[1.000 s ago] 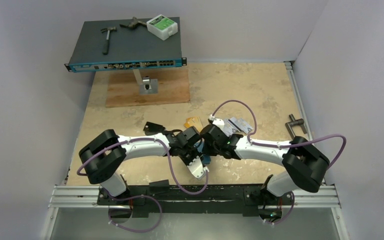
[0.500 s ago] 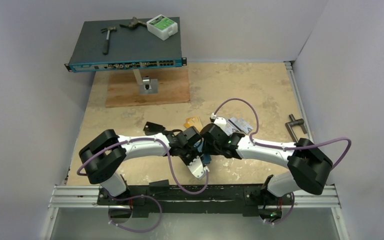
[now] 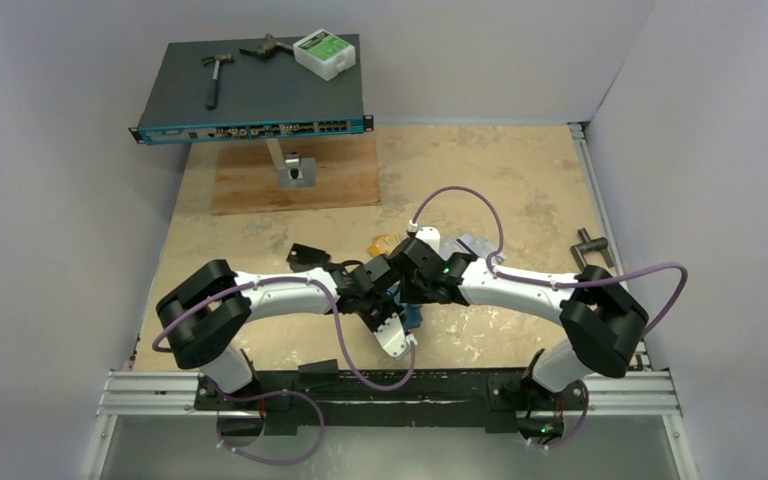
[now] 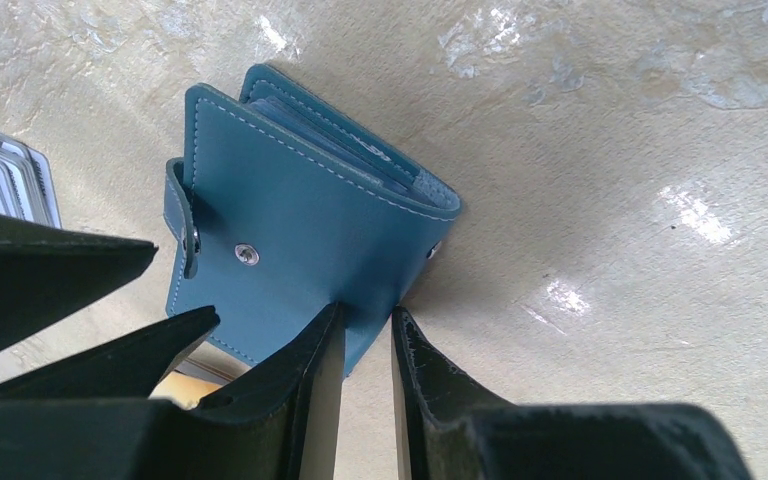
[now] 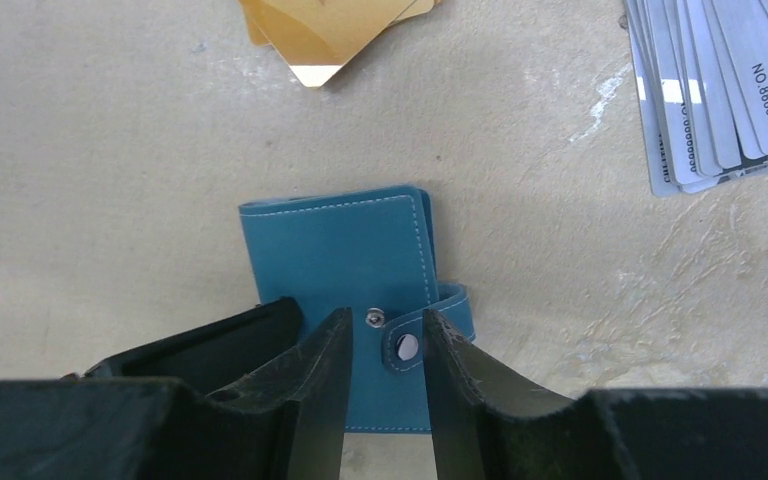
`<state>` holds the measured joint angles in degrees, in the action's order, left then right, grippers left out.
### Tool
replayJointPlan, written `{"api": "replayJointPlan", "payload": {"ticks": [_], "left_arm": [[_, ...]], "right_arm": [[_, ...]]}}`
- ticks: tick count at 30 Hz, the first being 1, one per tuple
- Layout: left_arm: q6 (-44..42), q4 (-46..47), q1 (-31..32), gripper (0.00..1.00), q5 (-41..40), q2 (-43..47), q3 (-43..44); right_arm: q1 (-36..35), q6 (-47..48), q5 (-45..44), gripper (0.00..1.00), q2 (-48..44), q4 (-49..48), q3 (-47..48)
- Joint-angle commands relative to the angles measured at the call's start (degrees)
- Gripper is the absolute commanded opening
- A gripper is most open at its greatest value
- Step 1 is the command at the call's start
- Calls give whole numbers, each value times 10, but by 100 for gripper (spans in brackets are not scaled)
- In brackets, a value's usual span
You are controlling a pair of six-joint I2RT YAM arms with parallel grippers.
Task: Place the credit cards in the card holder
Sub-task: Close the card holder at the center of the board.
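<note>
The teal card holder (image 4: 300, 230) lies folded on the table, barely visible between the two wrists (image 3: 413, 317). My left gripper (image 4: 365, 312) is shut on its left edge. My right gripper (image 5: 385, 315) stands open right above it, fingers on either side of the strap (image 5: 415, 345). The strap is off the silver snap stud (image 5: 373, 317). Orange-gold credit cards (image 5: 330, 30) lie just beyond the holder (image 3: 382, 243). A fanned stack of silver-grey credit cards (image 5: 720, 90) lies to the right (image 3: 472, 243), and its edge shows in the left wrist view (image 4: 5, 180).
A black folded object (image 3: 305, 253) lies left of the gold cards. At the back, a network switch (image 3: 255, 95) on a stand over a wooden board (image 3: 295, 175) carries a hammer (image 3: 215, 78) and a white box (image 3: 325, 52). A metal handle (image 3: 592, 250) lies by the right wall.
My right gripper went from shut to open, and its arm shifted slightly left, still over the card holder. The left arm has held still.
</note>
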<state>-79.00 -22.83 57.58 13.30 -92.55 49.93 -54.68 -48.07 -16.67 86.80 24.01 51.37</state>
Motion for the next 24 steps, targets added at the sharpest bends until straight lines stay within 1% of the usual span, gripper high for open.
{"api": "replayJointPlan", "payload": {"ticks": [1, 4, 9, 18, 20, 24], "left_arm": [[-5, -7, 3, 21, 9, 10, -8], [-4, -8, 4, 21, 9, 9, -6], [-4, -11, 3, 21, 9, 7, -4], [-3, -13, 3, 21, 8, 6, -2], [-3, -13, 3, 21, 8, 6, -2], [-2, -12, 3, 21, 8, 6, -2]], "right_arm": [[-3, 27, -2, 31, 13, 34, 25], [-3, 33, -2, 31, 15, 38, 28], [-3, 45, 9, 26, 26, 40, 35], [-5, 58, 38, 28, 36, 35, 27], [-5, 58, 38, 25, 35, 36, 27], [-5, 56, 36, 14, 37, 34, 28]]}}
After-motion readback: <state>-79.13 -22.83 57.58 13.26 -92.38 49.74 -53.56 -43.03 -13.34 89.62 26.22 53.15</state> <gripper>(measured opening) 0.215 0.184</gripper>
